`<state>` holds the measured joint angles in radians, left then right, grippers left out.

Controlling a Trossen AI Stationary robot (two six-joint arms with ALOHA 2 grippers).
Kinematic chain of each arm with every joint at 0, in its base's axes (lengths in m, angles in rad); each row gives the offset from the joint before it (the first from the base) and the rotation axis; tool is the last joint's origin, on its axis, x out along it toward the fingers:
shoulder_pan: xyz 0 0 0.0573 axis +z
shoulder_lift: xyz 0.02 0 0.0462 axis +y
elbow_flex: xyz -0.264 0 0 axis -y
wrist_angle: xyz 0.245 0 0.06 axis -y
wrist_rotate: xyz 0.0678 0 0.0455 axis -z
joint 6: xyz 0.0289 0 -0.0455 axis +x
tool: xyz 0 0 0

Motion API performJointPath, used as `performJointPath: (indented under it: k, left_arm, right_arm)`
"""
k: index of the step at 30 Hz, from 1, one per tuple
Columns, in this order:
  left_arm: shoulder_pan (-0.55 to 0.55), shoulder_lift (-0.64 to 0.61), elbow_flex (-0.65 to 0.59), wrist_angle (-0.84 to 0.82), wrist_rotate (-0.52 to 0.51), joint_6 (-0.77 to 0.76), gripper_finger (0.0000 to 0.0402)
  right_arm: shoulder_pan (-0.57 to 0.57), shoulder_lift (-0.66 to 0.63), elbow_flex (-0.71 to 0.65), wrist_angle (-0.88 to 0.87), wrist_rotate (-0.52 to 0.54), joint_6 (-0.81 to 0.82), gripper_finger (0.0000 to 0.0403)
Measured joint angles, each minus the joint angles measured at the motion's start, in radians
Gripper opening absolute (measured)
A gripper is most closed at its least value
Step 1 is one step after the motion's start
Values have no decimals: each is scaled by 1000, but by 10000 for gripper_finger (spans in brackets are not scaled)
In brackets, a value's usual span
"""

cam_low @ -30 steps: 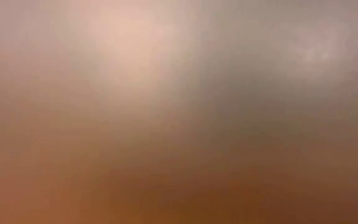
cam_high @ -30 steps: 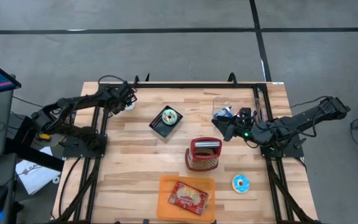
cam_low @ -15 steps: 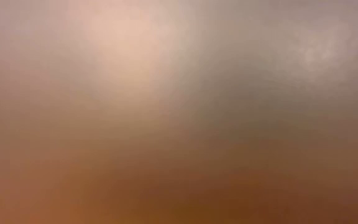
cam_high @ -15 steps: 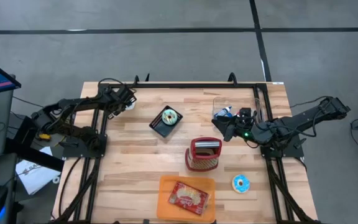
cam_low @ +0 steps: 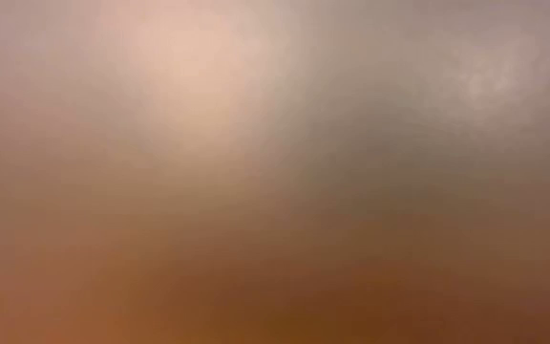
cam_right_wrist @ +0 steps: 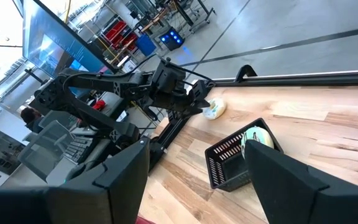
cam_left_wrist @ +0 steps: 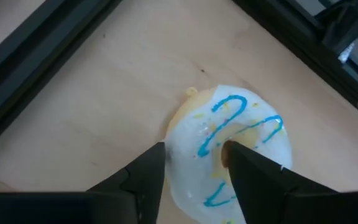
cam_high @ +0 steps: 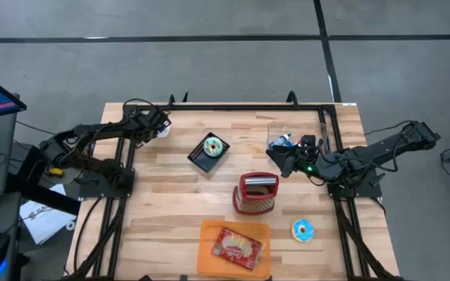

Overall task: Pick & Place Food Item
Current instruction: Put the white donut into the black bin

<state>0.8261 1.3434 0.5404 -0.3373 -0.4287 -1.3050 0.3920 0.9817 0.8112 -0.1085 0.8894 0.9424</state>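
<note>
A white-iced donut with blue squiggles (cam_left_wrist: 253,124) lies flat on the wooden table at its far left corner (cam_high: 165,125). My left gripper (cam_left_wrist: 194,152) slants down onto it, closing on its ring. The right wrist view shows the same donut (cam_right_wrist: 215,109) under that arm. My right gripper (cam_high: 281,161) hovers over the table's right half, open with nothing between its fingers (cam_right_wrist: 196,149). The low view is a blur and shows nothing. My left gripper straddles the part of the donut's ring nearest to it (cam_left_wrist: 194,146). One finger (cam_left_wrist: 244,168) is in the hole and the other (cam_left_wrist: 148,177) is against the outer rim. The fingers slant down from above. The donut lies flat on the table.
A black basket (cam_high: 206,153) holding a green-iced donut (cam_high: 213,145) sits mid-table. A red basket (cam_high: 256,193) stands nearer. An orange tray (cam_high: 209,234) with a snack packet and a blue-iced donut (cam_high: 303,229) lie near the front edge. A clear container (cam_high: 287,131) stands at the far right.
My left gripper has tipped a little further downward over the white donut at the far left corner. The donut has stayed flat on the table.
</note>
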Motion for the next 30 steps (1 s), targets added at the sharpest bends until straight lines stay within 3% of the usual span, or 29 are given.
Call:
performJointPath:
  k: [8, 17, 30]
  left_arm:
    - [0, 0, 0, -3, 10, 17, 100]
    - [0, 0, 0, 2, 15, 52, 87]
    - [-47, -48, 0, 8, 40, 151, 21]
  right_arm:
    - [0, 0, 0, 0, 0, 0, 255]
    - [8, 0, 0, 0, 2, 0, 255]
    - [8, 0, 0, 0, 2, 1, 255]
